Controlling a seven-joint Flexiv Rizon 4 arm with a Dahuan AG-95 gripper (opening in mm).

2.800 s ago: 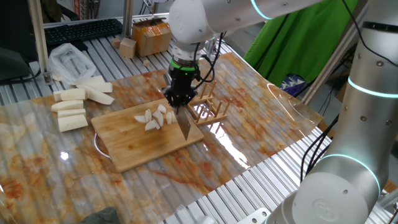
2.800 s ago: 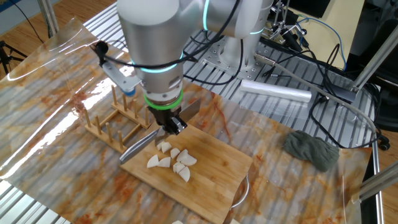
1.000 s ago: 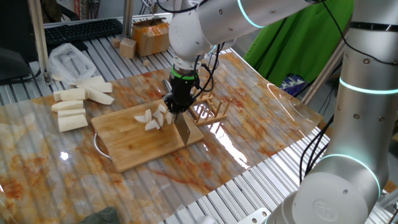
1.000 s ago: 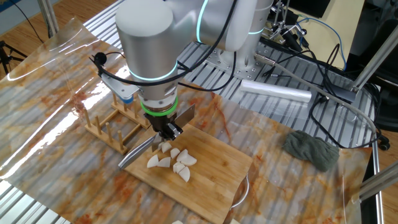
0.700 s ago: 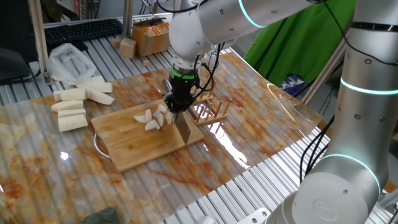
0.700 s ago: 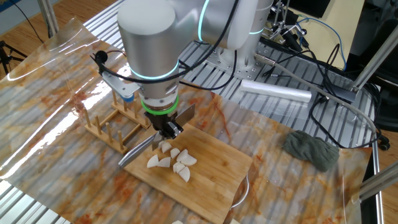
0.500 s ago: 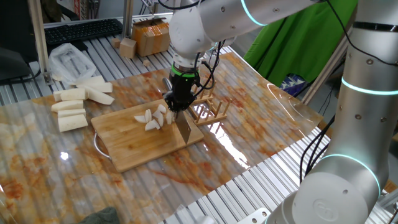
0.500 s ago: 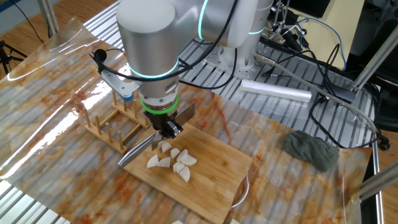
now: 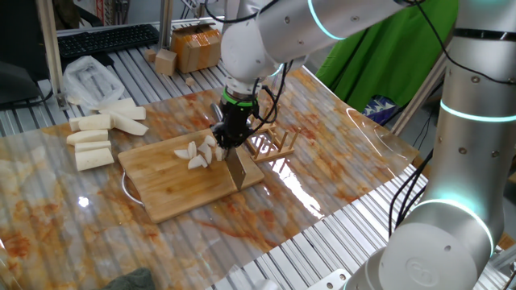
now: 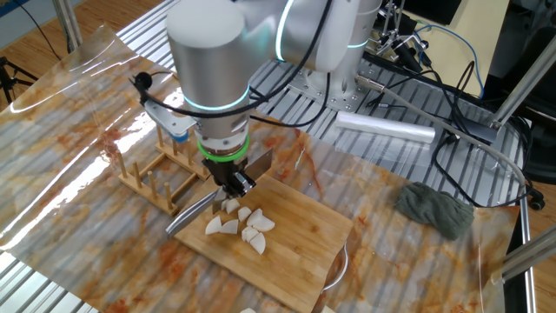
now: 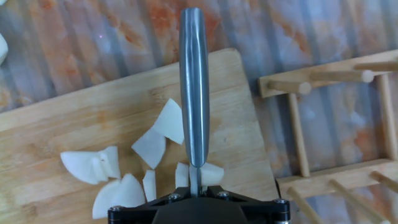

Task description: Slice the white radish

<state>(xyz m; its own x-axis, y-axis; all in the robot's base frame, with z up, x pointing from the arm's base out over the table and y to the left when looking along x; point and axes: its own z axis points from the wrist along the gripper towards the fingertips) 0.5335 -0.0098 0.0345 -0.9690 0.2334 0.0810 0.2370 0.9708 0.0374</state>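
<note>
The white radish lies as several thin pale slices [image 9: 199, 153] on the wooden cutting board [image 9: 181, 193]. The same slices [image 10: 240, 228] sit just below the hand in the other fixed view. My gripper [image 9: 228, 138] is shut on a steel knife [image 9: 236, 171]. The knife [image 11: 194, 93] stretches away from the gripper [image 11: 194, 186] over the board [image 11: 68, 124], with slices [image 11: 151, 147] to its left and one under its near end. In the other fixed view the gripper [image 10: 233, 184] holds the knife [image 10: 193, 212] low over the board's rack-side edge.
A wooden peg rack [image 9: 271, 143] stands right beside the board. Longer white radish sticks [image 9: 93, 138] and a plastic bag [image 9: 90, 78] lie at the far left. A grey cloth [image 10: 434, 209] and a silver roll [image 10: 384, 129] are off to the side.
Since the earliest frames the gripper with the knife has shifted slightly closer to the slices. Over the last second it has hardly moved, and the slices have stayed put.
</note>
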